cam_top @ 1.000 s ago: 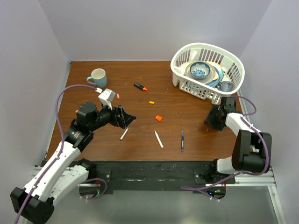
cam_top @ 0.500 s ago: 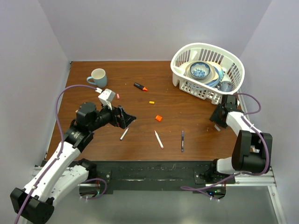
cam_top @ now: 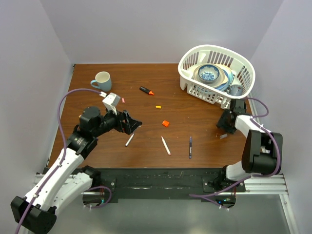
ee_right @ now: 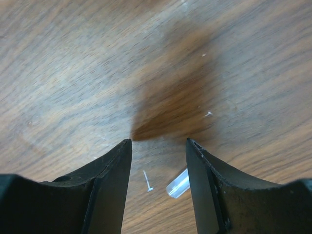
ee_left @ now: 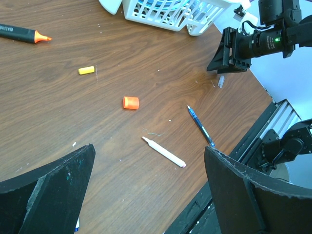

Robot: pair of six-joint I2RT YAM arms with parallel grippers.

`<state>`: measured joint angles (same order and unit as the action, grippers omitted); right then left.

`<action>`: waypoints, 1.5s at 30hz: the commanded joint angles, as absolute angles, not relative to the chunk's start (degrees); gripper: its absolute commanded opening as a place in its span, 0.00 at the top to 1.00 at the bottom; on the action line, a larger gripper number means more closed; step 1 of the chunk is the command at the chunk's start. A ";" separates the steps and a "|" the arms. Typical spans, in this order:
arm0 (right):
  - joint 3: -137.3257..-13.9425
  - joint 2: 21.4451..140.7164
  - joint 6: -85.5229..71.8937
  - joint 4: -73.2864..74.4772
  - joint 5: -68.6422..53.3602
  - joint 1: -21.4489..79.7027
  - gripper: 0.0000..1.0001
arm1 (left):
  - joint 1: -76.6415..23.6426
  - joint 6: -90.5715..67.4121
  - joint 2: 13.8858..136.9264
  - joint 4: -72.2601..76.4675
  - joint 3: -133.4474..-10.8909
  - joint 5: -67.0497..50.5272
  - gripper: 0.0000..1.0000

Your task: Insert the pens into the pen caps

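1. While no pen is capped, the left gripper (cam_top: 130,122) hangs over the table's (cam_top: 204,151) left half, its jaws spread wide and empty.
2. The right gripper (ee_right: 157,142) sits low at the right, beside the basket (cam_top: 204,92), jaws parted over bare wood. Likely step: reaching for a cap.
3. The white pen (cam_top: 166,146) lies near centre, long axis near–far, tip apparently far, toward the orange cap (cam_top: 165,123).
4. The clear cap (ee_right: 177,185) lies just short of the fingertips. Next: shift over it, then close.
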<state>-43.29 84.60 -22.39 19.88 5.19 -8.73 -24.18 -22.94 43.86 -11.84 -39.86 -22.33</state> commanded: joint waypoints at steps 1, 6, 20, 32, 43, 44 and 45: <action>-43.42 81.39 -21.88 19.69 2.73 -8.96 0.47 | -24.35 -22.15 43.33 -9.84 -41.75 -23.20 0.01; -45.34 80.25 -24.33 22.93 5.09 -8.88 0.48 | -24.35 -22.24 43.42 -9.67 -41.66 -23.55 0.01; -53.97 84.20 -53.52 42.90 17.06 -9.05 0.54 | -24.35 -21.97 43.59 -9.84 -41.57 -23.12 0.01; -50.89 87.63 -58.80 40.96 18.55 -8.96 0.56 | -24.35 -21.09 44.30 -10.81 -41.84 -21.27 0.01; -46.85 91.14 -56.52 33.67 18.10 -9.05 0.65 | -24.35 -20.92 45.53 -10.72 -41.84 -21.36 0.02; -46.32 91.23 -55.82 33.14 18.28 -9.05 0.67 | -24.35 -20.92 45.61 -10.72 -41.92 -21.18 0.02; -46.06 91.06 -54.94 32.53 18.19 -9.05 0.70 | -24.35 -20.83 45.79 -10.72 -41.84 -21.09 0.02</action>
